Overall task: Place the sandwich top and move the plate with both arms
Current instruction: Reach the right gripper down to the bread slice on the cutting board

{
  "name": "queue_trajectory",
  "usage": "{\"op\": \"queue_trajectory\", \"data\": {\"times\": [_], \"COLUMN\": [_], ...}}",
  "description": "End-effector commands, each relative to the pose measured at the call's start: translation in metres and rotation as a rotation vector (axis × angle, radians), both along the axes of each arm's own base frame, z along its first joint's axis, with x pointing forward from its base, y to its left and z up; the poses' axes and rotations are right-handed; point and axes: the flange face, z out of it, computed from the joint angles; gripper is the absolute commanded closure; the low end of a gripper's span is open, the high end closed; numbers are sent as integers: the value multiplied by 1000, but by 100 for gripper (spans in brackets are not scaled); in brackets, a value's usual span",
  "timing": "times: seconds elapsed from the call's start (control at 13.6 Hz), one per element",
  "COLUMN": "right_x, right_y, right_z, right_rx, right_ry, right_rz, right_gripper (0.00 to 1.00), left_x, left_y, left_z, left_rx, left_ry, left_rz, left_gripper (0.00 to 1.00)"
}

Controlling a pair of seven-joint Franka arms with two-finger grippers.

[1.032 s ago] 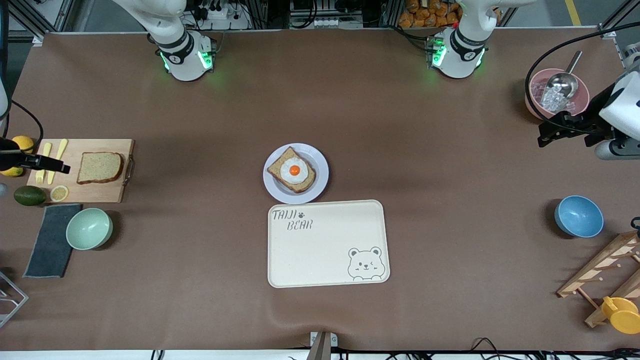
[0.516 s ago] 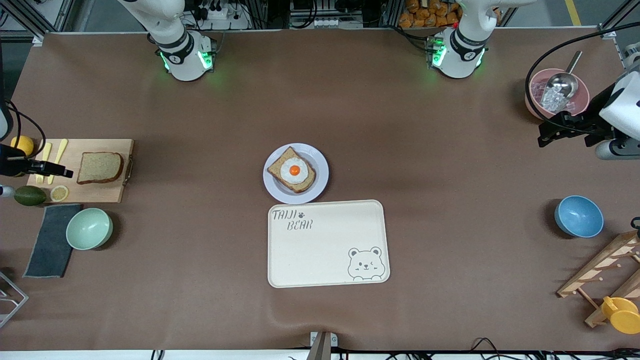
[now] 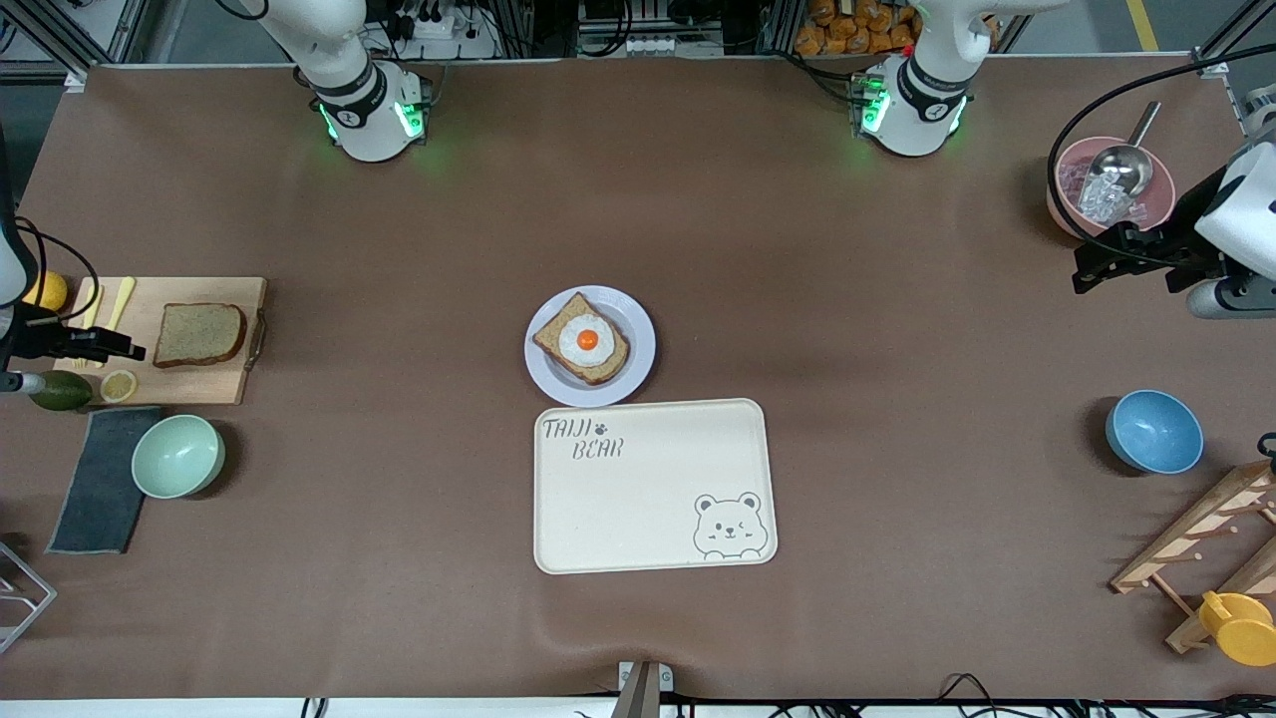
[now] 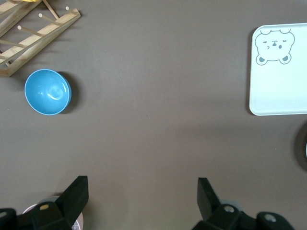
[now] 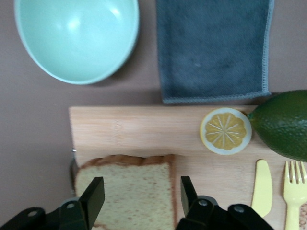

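Observation:
The sandwich top (image 3: 199, 334) is a plain brown slice lying flat on a wooden cutting board (image 3: 204, 384) at the right arm's end of the table. My right gripper (image 3: 133, 349) hovers over the board beside that slice, open. In the right wrist view the slice (image 5: 129, 196) shows between the spread fingers of this gripper (image 5: 141, 189), untouched. The pale plate (image 3: 638, 351) sits mid-table and carries a bread slice with a fried egg (image 3: 586, 340). My left gripper (image 3: 1082, 271) waits open over bare table near the pink bowl. In the left wrist view the left gripper (image 4: 142, 186) holds nothing.
A cream bear tray (image 3: 653, 489) lies just nearer the front camera than the plate. On or by the board are a yellow fork and knife (image 5: 276, 191), a lemon slice (image 3: 118, 385), an avocado (image 3: 60, 391), a mint bowl (image 3: 177, 456) and a grey cloth (image 3: 100, 479). A blue bowl (image 3: 1153, 431), a pink bowl with a scoop (image 3: 1107, 189) and a wooden rack (image 3: 1196, 548) stand at the left arm's end.
My right gripper has shifted from over the cutlery toward the lemon slice and avocado, staying beside the slice. The left arm, plate and bread have not moved.

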Motion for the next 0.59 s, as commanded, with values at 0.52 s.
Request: {"op": "queue_trajectory", "data": {"times": [0.52], "right_x": [-16], "right_y": [-24], "right_z": [-47], "right_rx": [52], "right_ry": [-15], "right_rz": [87], "right_gripper": [44], "left_x": [0], "left_y": [0], "left_z": [4], "left_rx": [-14], "left_ry": [3], "left_rz": [0], "left_gripper": [0]}}
